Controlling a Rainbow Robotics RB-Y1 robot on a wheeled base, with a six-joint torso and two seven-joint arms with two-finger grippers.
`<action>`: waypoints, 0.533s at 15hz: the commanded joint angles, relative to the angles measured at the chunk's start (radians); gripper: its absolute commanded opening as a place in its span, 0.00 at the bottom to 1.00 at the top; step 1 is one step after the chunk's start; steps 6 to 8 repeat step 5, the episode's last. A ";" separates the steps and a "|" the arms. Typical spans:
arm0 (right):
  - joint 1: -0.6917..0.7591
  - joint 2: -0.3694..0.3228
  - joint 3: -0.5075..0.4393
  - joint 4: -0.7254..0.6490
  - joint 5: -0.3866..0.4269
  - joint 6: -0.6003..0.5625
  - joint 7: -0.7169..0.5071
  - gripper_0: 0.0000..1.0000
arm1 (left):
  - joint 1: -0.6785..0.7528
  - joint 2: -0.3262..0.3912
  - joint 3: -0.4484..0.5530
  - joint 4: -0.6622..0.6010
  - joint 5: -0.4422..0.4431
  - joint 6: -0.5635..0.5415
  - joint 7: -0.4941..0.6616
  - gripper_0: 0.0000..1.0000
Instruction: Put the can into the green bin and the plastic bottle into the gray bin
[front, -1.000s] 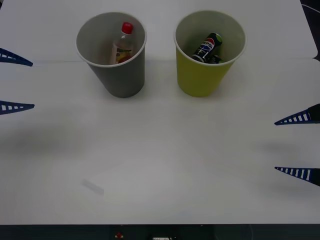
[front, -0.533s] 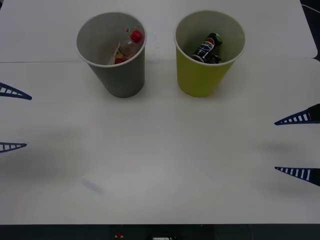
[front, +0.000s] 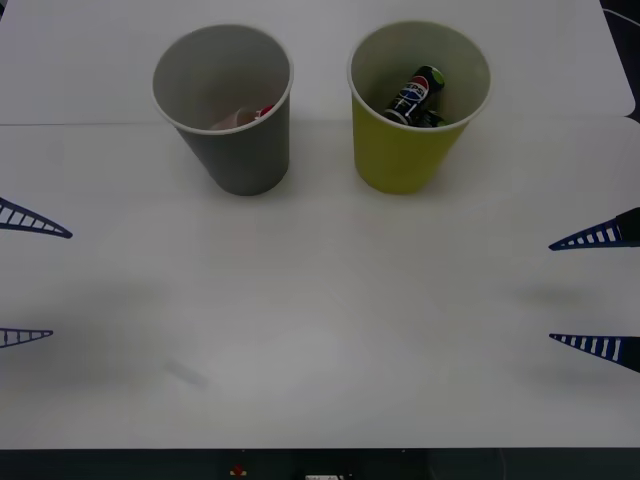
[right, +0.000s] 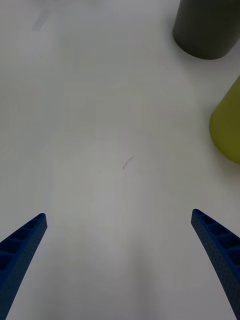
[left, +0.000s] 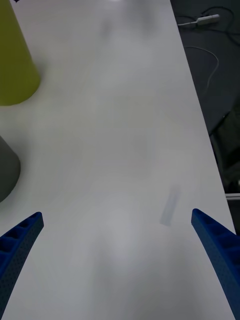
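Your white surface (front: 320, 330) lies bare across its near half. At the far side the gray bin (front: 240, 150) holds the plastic bottle (front: 258, 113); the green bin (front: 400, 150), just right, holds the can (front: 416, 93). Left pincer (front: 25, 278) and right pincer (front: 595, 292) hover wide open, holding nothing, at the side edges.

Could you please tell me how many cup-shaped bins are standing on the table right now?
2. The gray bin stands on the robot's left at the far side of the table; the green bin stands beside it on the right, apart from it. None appears hidden.
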 joint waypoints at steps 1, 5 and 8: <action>0.000 0.000 0.000 0.000 0.000 0.000 0.000 1.00 | 0.000 0.000 0.000 0.000 -0.024 -0.005 0.003 1.00; 0.000 0.000 0.000 0.000 0.000 0.000 0.000 1.00 | 0.000 0.000 0.000 0.000 -0.025 -0.005 0.003 1.00; 0.000 0.000 0.000 0.000 0.000 0.000 0.000 1.00 | 0.000 0.000 0.000 0.000 -0.025 -0.005 0.003 1.00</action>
